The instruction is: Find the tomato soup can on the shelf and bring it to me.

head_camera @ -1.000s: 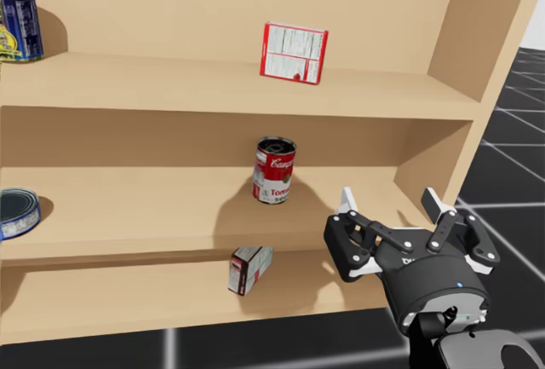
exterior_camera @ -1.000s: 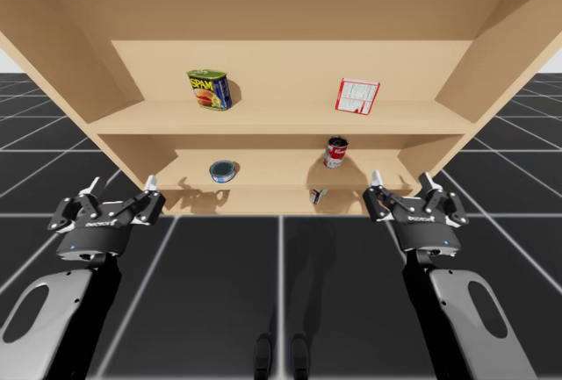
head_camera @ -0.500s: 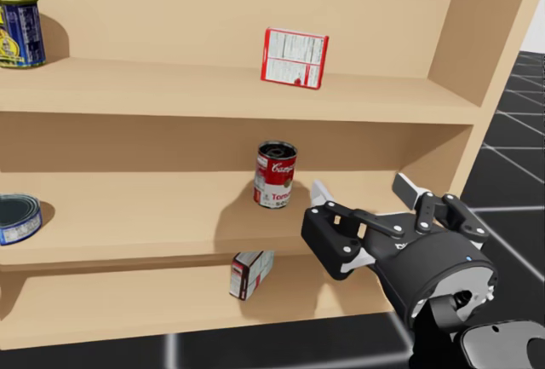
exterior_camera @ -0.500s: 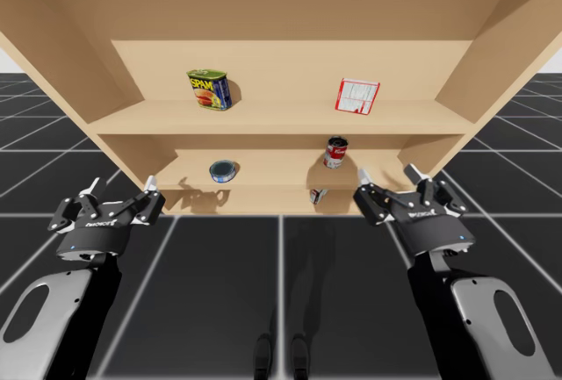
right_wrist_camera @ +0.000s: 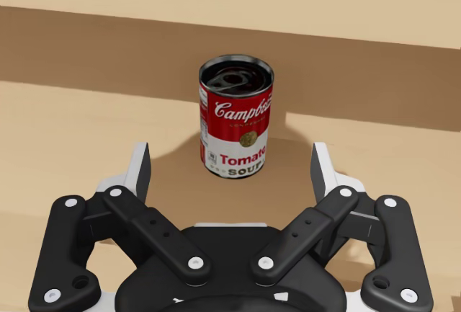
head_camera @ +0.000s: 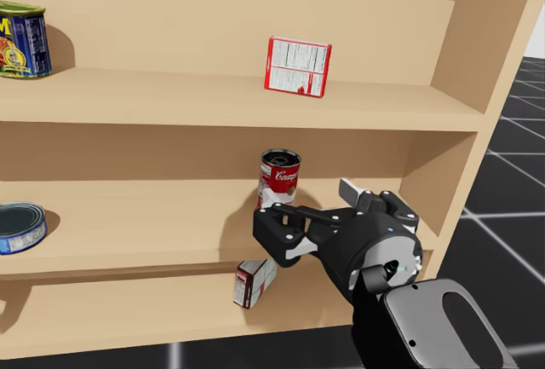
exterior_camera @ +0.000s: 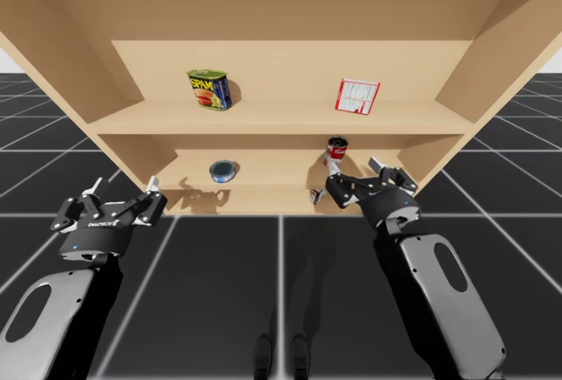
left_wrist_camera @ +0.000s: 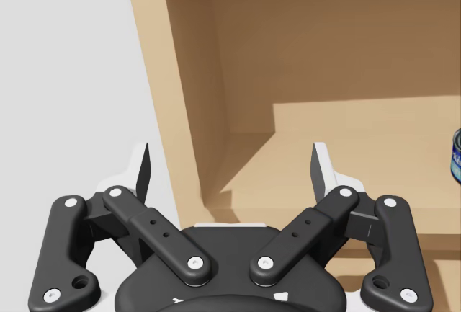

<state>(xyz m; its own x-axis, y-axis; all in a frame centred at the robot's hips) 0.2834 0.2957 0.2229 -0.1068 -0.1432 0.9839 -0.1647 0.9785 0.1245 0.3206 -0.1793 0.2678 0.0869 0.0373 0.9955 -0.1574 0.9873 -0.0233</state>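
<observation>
The tomato soup can (exterior_camera: 336, 152) (head_camera: 279, 177) is red and white with a dark top, and it stands upright on the middle shelf (exterior_camera: 272, 169). My right gripper (exterior_camera: 354, 172) (head_camera: 306, 203) is open at the shelf's front edge. In the right wrist view the can (right_wrist_camera: 236, 125) stands just ahead of this gripper (right_wrist_camera: 230, 164), centred on the gap between the fingers and untouched. My left gripper (exterior_camera: 119, 187) (left_wrist_camera: 230, 168) hangs open and holds nothing, in front of the shelf's left end.
On the top shelf stand a blue and yellow meat tin (exterior_camera: 209, 89) (head_camera: 21, 41) and a red and white box (exterior_camera: 357, 96) (head_camera: 297, 66). A flat blue round tin (exterior_camera: 223, 170) (head_camera: 19, 227) lies on the middle shelf. A small red and white box (head_camera: 254, 280) leans on the bottom shelf.
My right gripper has moved left and forward to the middle shelf, in line with the soup can. My head has turned slightly. The left arm has not moved.
</observation>
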